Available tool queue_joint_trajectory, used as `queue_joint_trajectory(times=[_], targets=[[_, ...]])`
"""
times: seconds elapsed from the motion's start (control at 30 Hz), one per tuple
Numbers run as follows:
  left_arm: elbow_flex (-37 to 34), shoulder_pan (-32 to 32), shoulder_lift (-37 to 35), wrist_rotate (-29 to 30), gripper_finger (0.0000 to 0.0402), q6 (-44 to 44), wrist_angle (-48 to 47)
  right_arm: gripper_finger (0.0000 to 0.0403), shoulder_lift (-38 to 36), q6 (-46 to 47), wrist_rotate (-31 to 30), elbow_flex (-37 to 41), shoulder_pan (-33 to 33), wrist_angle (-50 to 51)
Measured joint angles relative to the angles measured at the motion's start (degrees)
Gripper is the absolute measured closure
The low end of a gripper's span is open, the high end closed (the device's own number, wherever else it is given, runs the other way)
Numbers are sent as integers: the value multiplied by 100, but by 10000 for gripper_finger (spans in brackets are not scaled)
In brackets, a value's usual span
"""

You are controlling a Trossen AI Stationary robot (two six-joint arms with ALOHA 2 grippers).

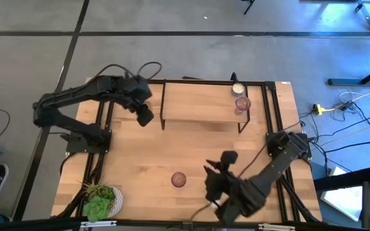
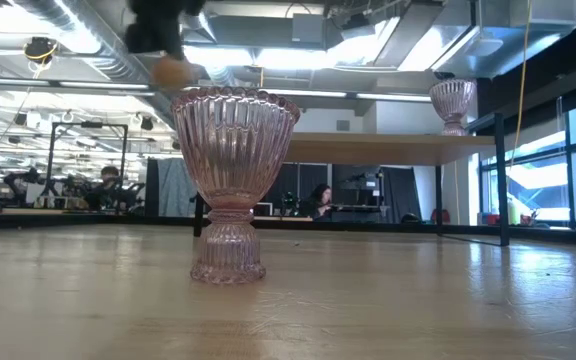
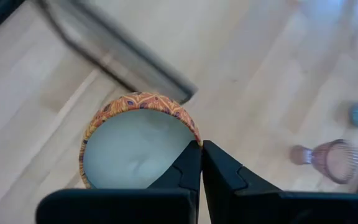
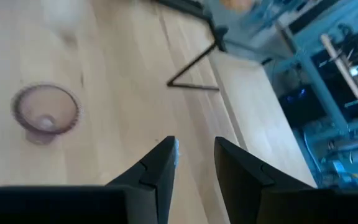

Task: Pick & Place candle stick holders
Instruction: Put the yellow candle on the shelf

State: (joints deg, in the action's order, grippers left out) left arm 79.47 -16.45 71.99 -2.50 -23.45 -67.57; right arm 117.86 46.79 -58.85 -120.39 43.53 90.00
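**Left gripper clamped on patterned holder; pink cup stood alone below**

At the upper left of the high view, the left gripper [image 1: 144,115] hung beside the raised wooden shelf [image 1: 198,106], its fingers [image 3: 188,168] pinched shut on the rim of an orange-patterned candle holder [image 3: 138,146]. At the shelf's right end sat 1 cream holder [image 1: 237,89] and 1 pink holder [image 1: 241,103]. At lower centre, a ribbed pink glass holder [image 1: 178,179] stood upright on the table [image 1: 153,157]. The right gripper [image 1: 212,172], just right of it, had its fingers slightly apart, holding nothing. A potted plant [image 1: 99,200] occupied the lower left.
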Motion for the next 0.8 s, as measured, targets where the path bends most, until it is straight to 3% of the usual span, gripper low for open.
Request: queue_joint_trajectory(times=[0.17,0.33,0.5,0.63,0.73,0.8], targets=[[1169,72,1224,-564,399,579,-164,288,-7,879,-428,326,532,-31],[2818,-97,2589,-651,399,1327,-1049,288,-7,3062,-952,1482,993,-62],[4550,-387,3815,-872,399,1916,-1762,288,-7,4978,-995,2696,1197,-288],[5565,-577,4618,-1155,399,2382,-2077,288,-4,5201,-994,3183,1202,-853],[5393,-665,4791,-1577,399,2861,-1915,288,-4,4788,-1001,3236,1141,-1290],[5403,-635,4958,-1513,399,3104,-1986,288,-4,4433,-996,3230,1083,-1494]])
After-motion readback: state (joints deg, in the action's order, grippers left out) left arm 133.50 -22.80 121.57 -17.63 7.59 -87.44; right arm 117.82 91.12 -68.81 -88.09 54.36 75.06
